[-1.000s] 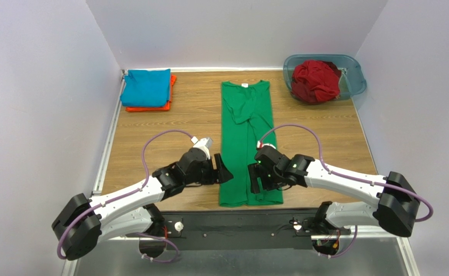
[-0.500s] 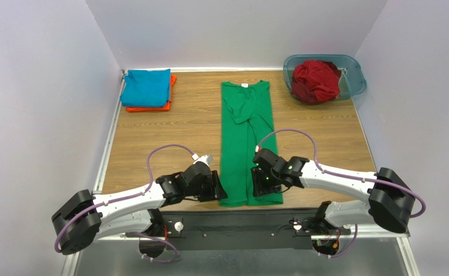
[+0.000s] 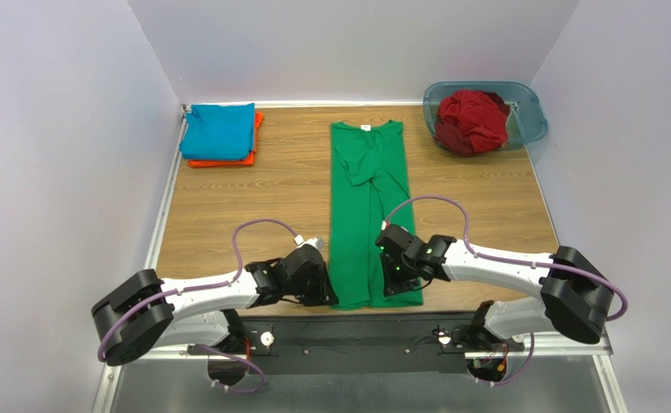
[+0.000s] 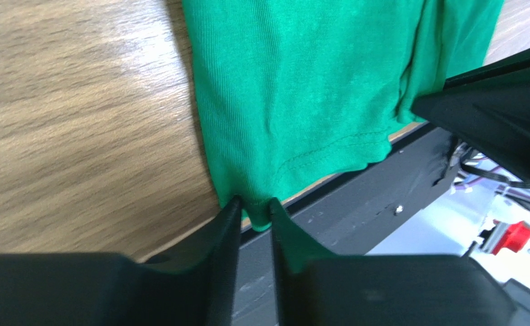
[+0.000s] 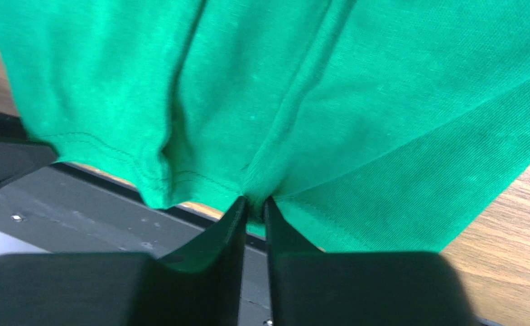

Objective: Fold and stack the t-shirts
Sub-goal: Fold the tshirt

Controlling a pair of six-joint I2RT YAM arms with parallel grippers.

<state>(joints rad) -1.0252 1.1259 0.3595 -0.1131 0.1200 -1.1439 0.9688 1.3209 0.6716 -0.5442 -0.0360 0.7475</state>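
Note:
A bright green t-shirt (image 3: 370,202) lies folded into a long strip down the middle of the table, with a white tag at its far collar. My left gripper (image 3: 329,295) is shut on the strip's near left hem corner (image 4: 255,216). My right gripper (image 3: 397,284) is shut on the near hem toward the right (image 5: 254,204), and the cloth puckers there. A teal-blue shirt (image 3: 219,131) sits folded on an orange one (image 3: 253,148) at the far left. A dark red shirt (image 3: 471,121) lies crumpled in the tub.
A translucent blue-grey tub (image 3: 528,110) stands at the far right corner. The table's black front rail (image 4: 356,197) runs just beneath the green hem. Grey walls close in the table on three sides.
Both arms have moved toward the near edge and down to the green shirt's hem. Both grippers have closed on the hem, having stood open a second ago.

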